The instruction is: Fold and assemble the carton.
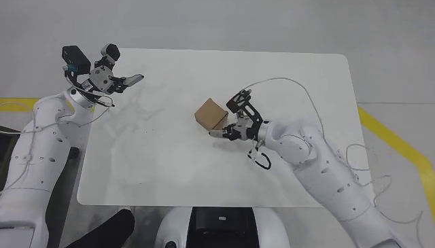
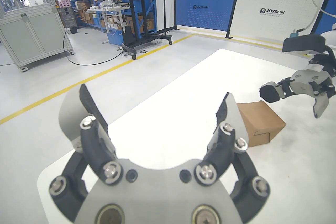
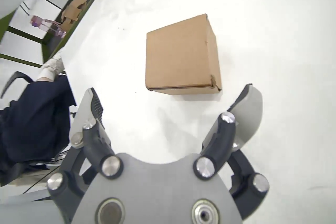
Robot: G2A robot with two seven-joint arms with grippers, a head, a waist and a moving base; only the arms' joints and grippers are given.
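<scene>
So the white counter (image 1: pixel 204 173) takes up most of the scene, rounded corners and all. Roughly in the middle of it, a touch to the left, sits the brown carton (image 1: pixel 211 113). It's flat on the counter with every flap folded shut, so no way to tell if anything's inside.

The right pincer (image 2: pixel 295 101) is just beside the carton on its right, near side. Its fingers are spread wide with nothing in them, and the right wrist view shows a bit of bare counter between them and the carton.

The left pincer (image 1: pixel 124 64) is over the far left corner of the counter, well apart from the carton, also spread and holding nothing.
</scene>
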